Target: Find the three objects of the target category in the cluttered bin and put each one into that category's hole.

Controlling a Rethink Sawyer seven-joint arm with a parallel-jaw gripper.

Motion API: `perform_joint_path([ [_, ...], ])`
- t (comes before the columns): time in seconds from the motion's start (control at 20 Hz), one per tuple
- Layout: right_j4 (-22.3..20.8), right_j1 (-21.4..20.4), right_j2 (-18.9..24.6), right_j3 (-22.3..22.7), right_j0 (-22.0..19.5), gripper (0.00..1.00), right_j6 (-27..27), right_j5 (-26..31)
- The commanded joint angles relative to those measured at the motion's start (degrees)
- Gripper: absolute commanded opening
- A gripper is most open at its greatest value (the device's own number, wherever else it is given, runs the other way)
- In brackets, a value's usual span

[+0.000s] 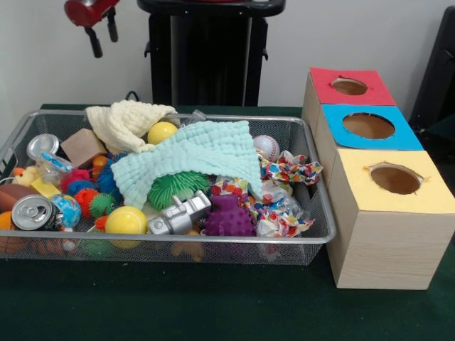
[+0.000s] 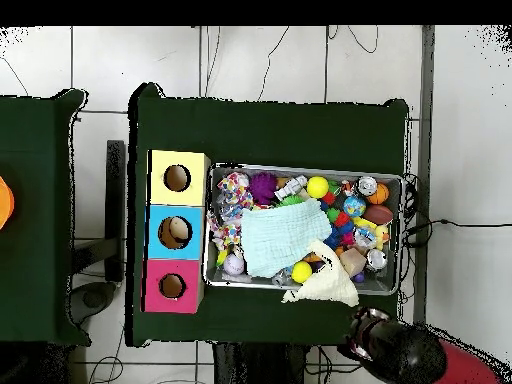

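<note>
The wire mesh bin (image 1: 318,213) stands on the green table, full of clutter; it also shows in the overhead view (image 2: 392,180). A tan-orange soft toy (image 1: 188,249) shows low through the bin's front mesh. A small yellow plush (image 1: 27,176) lies at the bin's left end. Any other soft toys are hidden under the clutter. The red-topped hole (image 1: 349,87) is in the farthest box, right of the bin, and shows in the overhead view (image 2: 171,286). My gripper (image 1: 103,37) hangs open and empty, high above the bin's far left corner.
A mint cloth (image 1: 192,156) and a cream cloth (image 1: 124,121) cover the bin's middle and back. A silver toy robot (image 1: 181,215), purple spiky ball (image 1: 229,217), yellow ball (image 1: 126,220) and can (image 1: 32,212) lie in front. The blue-topped hole (image 1: 368,126) and yellow-topped hole (image 1: 395,179) are nearer.
</note>
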Motion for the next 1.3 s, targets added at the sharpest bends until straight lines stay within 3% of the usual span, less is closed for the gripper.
perform_joint_path([
  [0.05,-5.8,7.6,9.0,-14.3,-3.3,1.0,-8.7,6.7],
  [0.75,-12.4,12.6,15.2,-16.8,-7.7,1.0,-10.8,7.2],
  [1.3,-16.9,19.5,17.6,-23.8,-9.6,1.0,-13.4,9.4],
])
